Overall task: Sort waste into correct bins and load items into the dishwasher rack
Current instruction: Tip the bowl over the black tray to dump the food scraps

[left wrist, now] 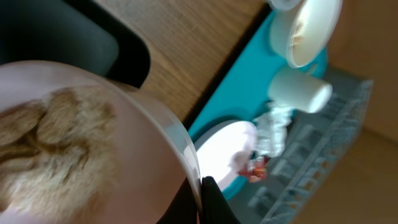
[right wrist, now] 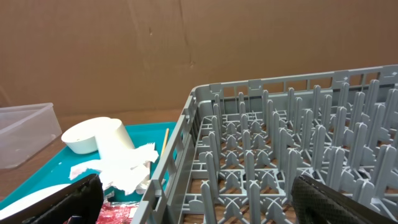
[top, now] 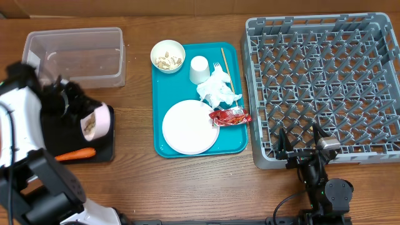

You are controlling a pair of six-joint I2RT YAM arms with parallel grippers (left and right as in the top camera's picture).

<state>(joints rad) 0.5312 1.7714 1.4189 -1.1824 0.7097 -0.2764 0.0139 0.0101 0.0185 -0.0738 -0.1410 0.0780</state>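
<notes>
My left gripper (left wrist: pixel 200 193) is shut on the rim of a small white bowl (top: pixel 92 124) holding beige nut scraps (left wrist: pixel 56 143); the bowl is tipped on its side over the black tray (top: pixel 106 147), where an orange carrot (top: pixel 75 154) lies. A second bowl with scraps (top: pixel 167 55), a white cup (top: pixel 199 69), a crumpled napkin (top: pixel 217 90), a red wrapper (top: pixel 230 115), a white plate (top: pixel 189 127) and a fork (top: pixel 217 66) sit on the teal tray (top: pixel 234 142). My right gripper (right wrist: pixel 196 202) is open at the near-left corner of the grey dishwasher rack (top: pixel 325 81).
The clear plastic tub (top: pixel 75 56) stands at the back left, behind the black tray. A thin wooden stick (top: pixel 225 69) lies on the teal tray next to the cup. Bare wooden table lies between the trays and along the front edge.
</notes>
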